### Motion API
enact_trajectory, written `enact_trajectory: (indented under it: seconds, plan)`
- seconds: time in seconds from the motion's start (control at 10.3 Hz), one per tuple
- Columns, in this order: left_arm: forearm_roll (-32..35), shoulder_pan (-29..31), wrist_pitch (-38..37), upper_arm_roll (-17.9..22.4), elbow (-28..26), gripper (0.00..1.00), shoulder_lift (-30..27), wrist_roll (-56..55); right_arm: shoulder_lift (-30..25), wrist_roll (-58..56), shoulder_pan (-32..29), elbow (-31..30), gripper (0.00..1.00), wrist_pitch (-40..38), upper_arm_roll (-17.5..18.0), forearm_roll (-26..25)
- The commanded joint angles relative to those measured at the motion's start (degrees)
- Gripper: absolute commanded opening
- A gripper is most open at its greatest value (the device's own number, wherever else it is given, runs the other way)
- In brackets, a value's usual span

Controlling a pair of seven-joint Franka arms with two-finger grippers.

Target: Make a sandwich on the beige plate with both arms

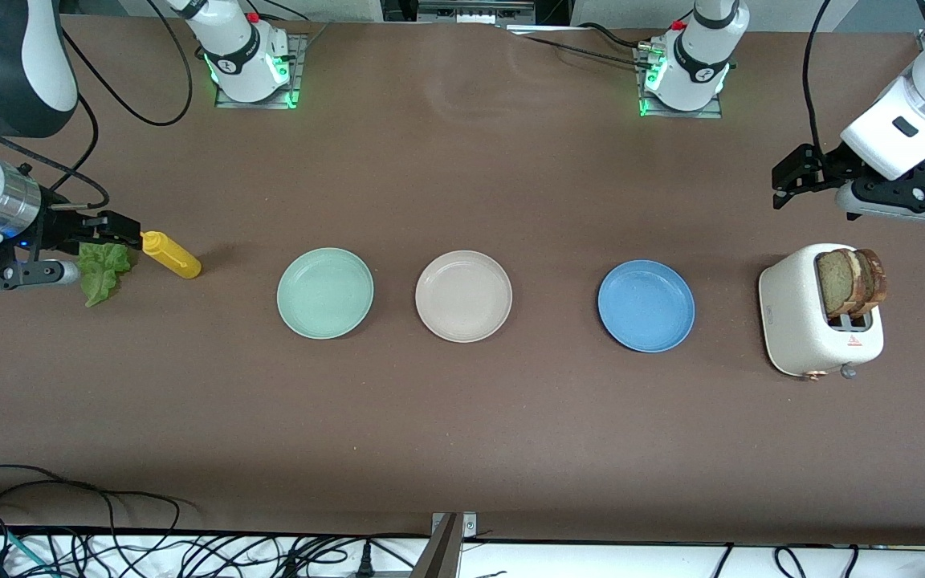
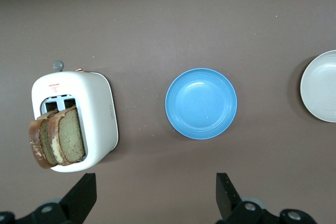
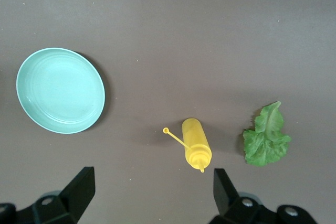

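Brown tabletop runs wide under both arms, and from my seat I read it outward from the beige plate (image 1: 463, 296). It sits bare at the middle of the row, with nothing built on it yet. The blue plate (image 1: 645, 306) lies beside it toward the left arm's end, the mint-green plate (image 1: 325, 292) beside it toward the right arm's end.

Both bread slices (image 1: 851, 281) stand upright in the white toaster (image 1: 820, 321), past the blue plate at the left arm's end. My left gripper (image 2: 157, 198) hangs well above the table near the toaster with its jaws spread wide and nothing in them. The slices stand off to one side of the gap, not under it, faces turned along the row.

At the other end my right gripper (image 3: 152, 195) hovers with its jaws spread wide too, also empty. The yellow squeeze bottle (image 3: 196, 145) stands almost under the gap. The lettuce leaf (image 3: 266, 139) lies just beside the bottle, a little farther from the plates.

I judge the bread belongs to the left arm and the leaf to the right. Each claw must first shift sideways over its item, and the plate lies well apart from both.
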Motion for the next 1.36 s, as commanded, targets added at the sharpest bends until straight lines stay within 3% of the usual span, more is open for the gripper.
enact_trajectory:
  seconds: [0.0, 1.27]
  plan:
    - [1.1, -0.1, -0.9, -0.4, 1.0, 1.0, -0.1, -0.7, -0.8, 0.1, -0.2, -0.6, 1.0, 0.3, 0.1, 0.1]
    - [0.7, 0.3, -0.9, -0.2, 0.7, 1.0, 0.6, 0.2, -0.7, 0.1, -0.2, -0.5, 1.0, 0.4, 0.0, 0.3]
